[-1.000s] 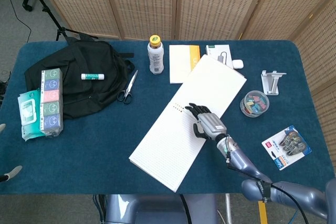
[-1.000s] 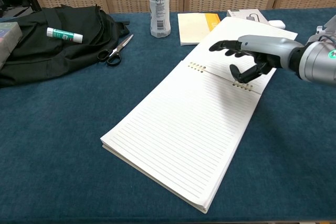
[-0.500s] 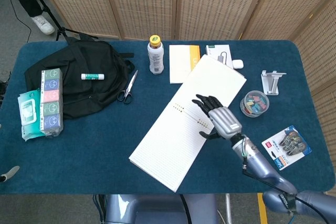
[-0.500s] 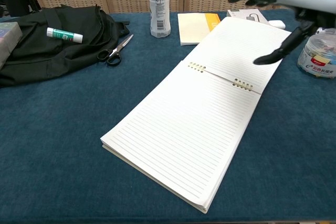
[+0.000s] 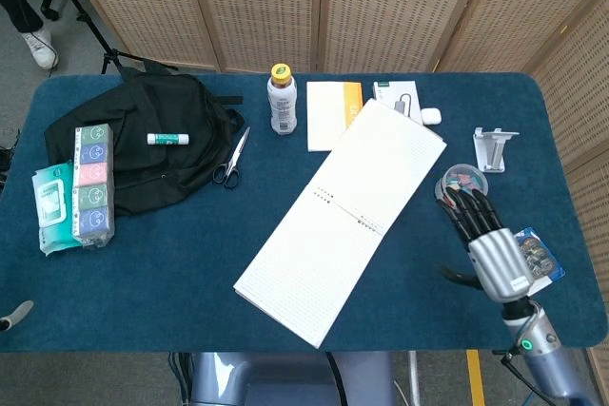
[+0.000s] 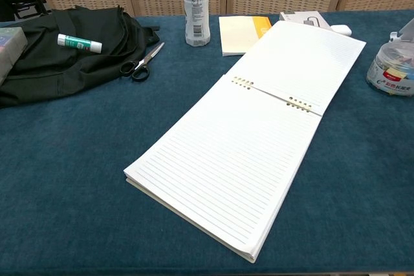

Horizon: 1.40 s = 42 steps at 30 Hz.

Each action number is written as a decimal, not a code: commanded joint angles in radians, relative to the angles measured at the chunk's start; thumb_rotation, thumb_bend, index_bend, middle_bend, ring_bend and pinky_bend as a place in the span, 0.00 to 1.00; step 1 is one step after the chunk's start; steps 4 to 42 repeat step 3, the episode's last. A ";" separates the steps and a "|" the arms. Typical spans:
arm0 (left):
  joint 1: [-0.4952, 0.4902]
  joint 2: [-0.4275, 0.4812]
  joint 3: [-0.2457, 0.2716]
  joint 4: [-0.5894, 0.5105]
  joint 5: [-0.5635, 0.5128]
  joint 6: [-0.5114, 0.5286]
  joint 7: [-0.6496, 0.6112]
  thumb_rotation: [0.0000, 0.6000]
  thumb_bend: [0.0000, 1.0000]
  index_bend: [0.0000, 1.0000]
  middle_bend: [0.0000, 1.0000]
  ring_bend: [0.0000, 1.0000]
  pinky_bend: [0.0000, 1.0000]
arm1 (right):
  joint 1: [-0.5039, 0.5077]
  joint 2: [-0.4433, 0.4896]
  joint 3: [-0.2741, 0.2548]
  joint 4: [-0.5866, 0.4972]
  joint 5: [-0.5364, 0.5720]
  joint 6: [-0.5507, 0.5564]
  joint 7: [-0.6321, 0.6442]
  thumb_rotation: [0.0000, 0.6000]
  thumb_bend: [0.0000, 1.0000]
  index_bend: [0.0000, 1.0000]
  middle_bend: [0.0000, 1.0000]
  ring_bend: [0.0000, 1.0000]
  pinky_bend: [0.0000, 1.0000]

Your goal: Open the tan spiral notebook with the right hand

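The spiral notebook (image 5: 343,216) lies open flat on the blue table, showing white lined pages, its rings (image 6: 297,103) across the middle. In the chest view the notebook (image 6: 252,140) fills the centre. My right hand (image 5: 485,240) hovers to the right of the notebook, apart from it, fingers spread and holding nothing. It partly covers the clip jar. The chest view does not show the right hand. A fingertip of my left hand appears at the head view's left edge.
A black backpack (image 5: 143,140) with a glue stick (image 5: 169,139) lies at left, scissors (image 5: 231,159) and a bottle (image 5: 282,100) beside it. A tan pad (image 5: 331,113), clip jar (image 6: 392,72), white stand (image 5: 495,147) and blister pack (image 5: 528,263) lie to the right.
My right hand has lifted off the open notebook page and drawn back to the right and toward me, leaving the chest view. The notebook stays open and still.
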 commanded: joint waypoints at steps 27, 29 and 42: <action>0.000 0.000 -0.003 0.002 -0.002 0.002 -0.003 1.00 0.00 0.00 0.00 0.00 0.00 | -0.058 -0.024 -0.018 0.042 0.000 0.053 -0.022 1.00 0.00 0.00 0.00 0.00 0.00; 0.000 0.000 -0.003 0.002 -0.002 0.002 -0.003 1.00 0.00 0.00 0.00 0.00 0.00 | -0.058 -0.024 -0.018 0.042 0.000 0.053 -0.022 1.00 0.00 0.00 0.00 0.00 0.00; 0.000 0.000 -0.003 0.002 -0.002 0.002 -0.003 1.00 0.00 0.00 0.00 0.00 0.00 | -0.058 -0.024 -0.018 0.042 0.000 0.053 -0.022 1.00 0.00 0.00 0.00 0.00 0.00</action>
